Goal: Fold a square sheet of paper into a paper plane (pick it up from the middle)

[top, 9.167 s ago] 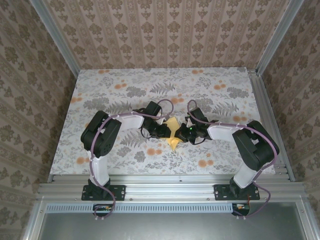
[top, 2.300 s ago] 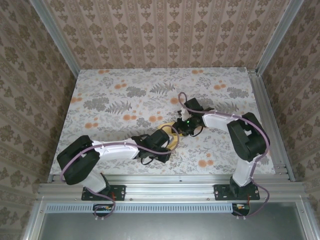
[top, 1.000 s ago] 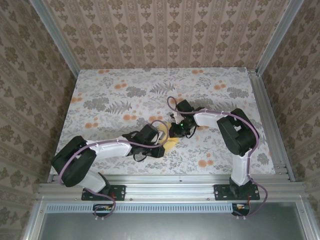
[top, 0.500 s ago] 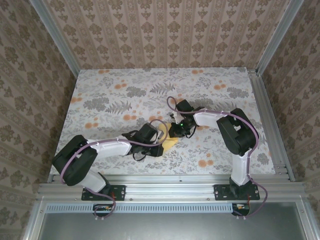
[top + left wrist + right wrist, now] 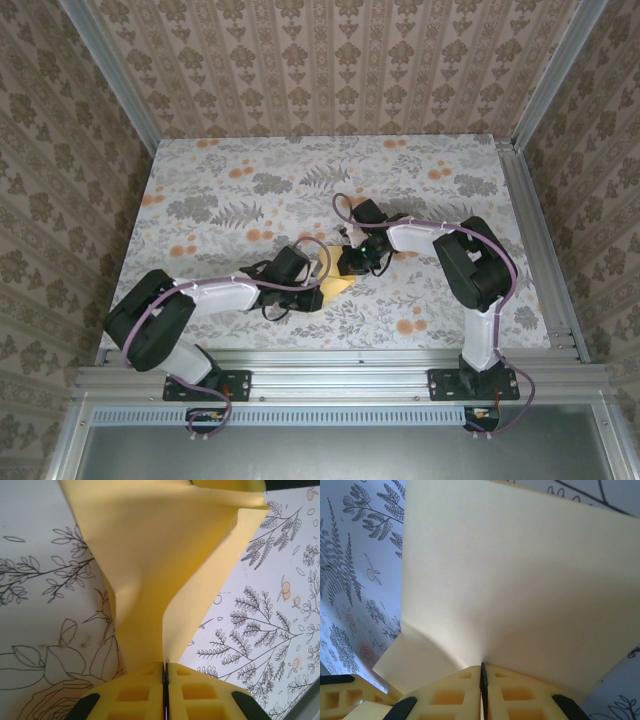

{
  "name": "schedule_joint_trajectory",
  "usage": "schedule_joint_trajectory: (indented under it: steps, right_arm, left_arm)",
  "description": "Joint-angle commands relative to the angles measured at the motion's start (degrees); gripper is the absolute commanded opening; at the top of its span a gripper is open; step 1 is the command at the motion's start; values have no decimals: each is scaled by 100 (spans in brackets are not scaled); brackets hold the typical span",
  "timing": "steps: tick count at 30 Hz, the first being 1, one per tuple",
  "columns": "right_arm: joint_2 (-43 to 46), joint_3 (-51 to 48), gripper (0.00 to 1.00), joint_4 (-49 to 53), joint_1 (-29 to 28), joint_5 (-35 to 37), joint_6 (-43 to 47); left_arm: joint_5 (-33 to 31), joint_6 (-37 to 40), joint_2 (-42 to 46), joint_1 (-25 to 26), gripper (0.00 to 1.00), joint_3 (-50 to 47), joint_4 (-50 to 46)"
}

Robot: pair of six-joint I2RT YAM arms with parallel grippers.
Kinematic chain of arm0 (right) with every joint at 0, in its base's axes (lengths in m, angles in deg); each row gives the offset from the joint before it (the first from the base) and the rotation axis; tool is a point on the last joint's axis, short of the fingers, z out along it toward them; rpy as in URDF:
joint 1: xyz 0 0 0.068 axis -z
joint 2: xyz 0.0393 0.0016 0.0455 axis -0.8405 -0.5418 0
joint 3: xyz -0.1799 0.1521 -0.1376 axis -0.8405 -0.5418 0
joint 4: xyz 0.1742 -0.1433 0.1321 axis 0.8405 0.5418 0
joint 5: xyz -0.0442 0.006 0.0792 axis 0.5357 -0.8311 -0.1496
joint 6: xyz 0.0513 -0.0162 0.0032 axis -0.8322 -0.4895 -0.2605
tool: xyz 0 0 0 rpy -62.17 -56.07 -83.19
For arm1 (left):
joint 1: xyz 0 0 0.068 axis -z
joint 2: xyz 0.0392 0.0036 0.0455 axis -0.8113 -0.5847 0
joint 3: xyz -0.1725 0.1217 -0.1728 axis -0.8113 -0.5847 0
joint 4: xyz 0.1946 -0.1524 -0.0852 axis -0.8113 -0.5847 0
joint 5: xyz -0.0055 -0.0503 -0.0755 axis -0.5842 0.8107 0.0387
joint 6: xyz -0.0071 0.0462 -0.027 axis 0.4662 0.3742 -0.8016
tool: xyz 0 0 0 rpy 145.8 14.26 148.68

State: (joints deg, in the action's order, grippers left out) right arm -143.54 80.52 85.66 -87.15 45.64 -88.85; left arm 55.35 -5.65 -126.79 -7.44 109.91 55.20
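L gripper (image 5: 165, 672) clamped tight on paper (image 5: 150, 555), sheet creased and bent. R gripper (image 5: 482, 672) pinched closed on same paper, over floral cloth (image 5: 250, 190).

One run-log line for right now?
left gripper: shut on creased pale-yellow paper sheet | right gripper: shut on same sheet | sheet: bent between both, over floral-print cloth

A flower-printed cloth (image 5: 250, 190) is lying spread flat between the walls, its grey ferns and orange blossoms showing all across it. Beige patterned wallpaper (image 5: 330, 60) is lining the three walls around it. Aluminium posts (image 5: 108, 72) are rising at the back corners. A silver rail (image 5: 340, 372) is running along the near edge, with a grey panel (image 5: 340, 450) lying just below it.
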Motion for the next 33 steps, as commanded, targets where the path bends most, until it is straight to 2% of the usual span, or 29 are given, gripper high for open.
schedule_joint_trajectory:
  steps: [1, 23, 33]
  right_arm:
    - [-247, -5, 13, 440, -72, 142, 149]
    - [-252, 29, 11, 459, -72, 113, 218]
    - [-178, 222, 16, 555, -72, 121, 238]
  left_arm:
    - [125, -127, -66, -103, 10, -110, 108]
    - [463, -257, -348, -375, 10, -192, 384]
    - [813, 102, -426, -363, 16, 156, -75]
